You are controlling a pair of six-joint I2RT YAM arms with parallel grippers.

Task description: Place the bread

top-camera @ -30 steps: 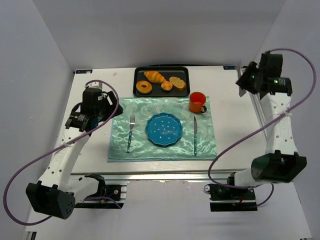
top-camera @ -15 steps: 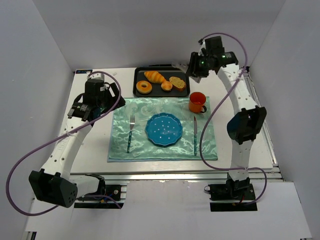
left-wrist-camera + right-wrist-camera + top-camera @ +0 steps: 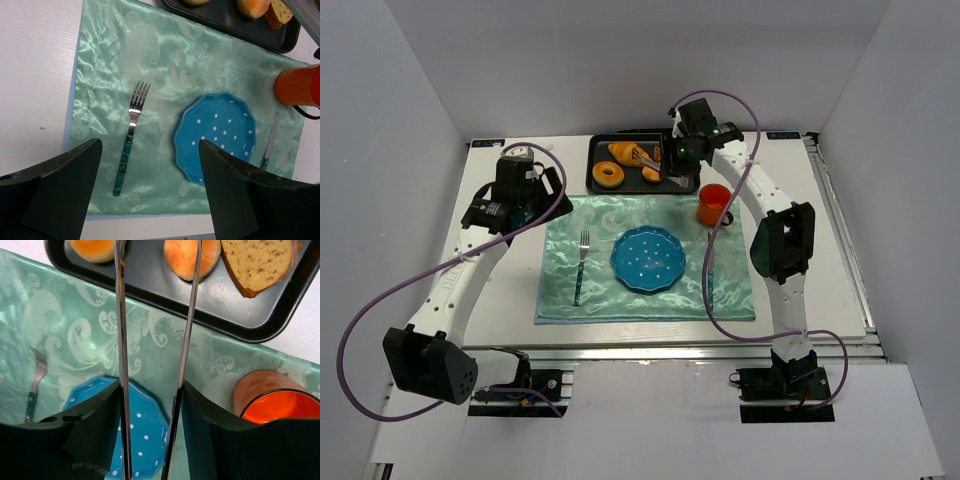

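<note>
The bread, a small round golden bun (image 3: 653, 172), lies in the black tray (image 3: 595, 160) between the donut (image 3: 609, 176) and the seeded slice (image 3: 260, 262). My right gripper (image 3: 682, 150) hovers over the tray's right part, shut on metal tongs (image 3: 120, 315) whose two blades stand apart. In the right wrist view the right blade crosses over the bun (image 3: 186, 257), and the blade tips run out of frame. My right gripper's jaws (image 3: 150, 387) press the blades from outside. My left gripper (image 3: 150, 200) is open and empty above the placement's left side (image 3: 525, 195).
A blue dotted plate (image 3: 647, 259) sits mid-placemat (image 3: 620, 215), with a fork (image 3: 582, 265) to its left and a knife (image 3: 709, 270) to its right. An orange cup (image 3: 714, 204) stands just in front of the tray's right end. A croissant (image 3: 628, 153) lies at the tray's back.
My right arm has swung from the far right edge of the table leftward to above the tray, carrying the tongs. My left arm has shifted slightly toward the back.
</note>
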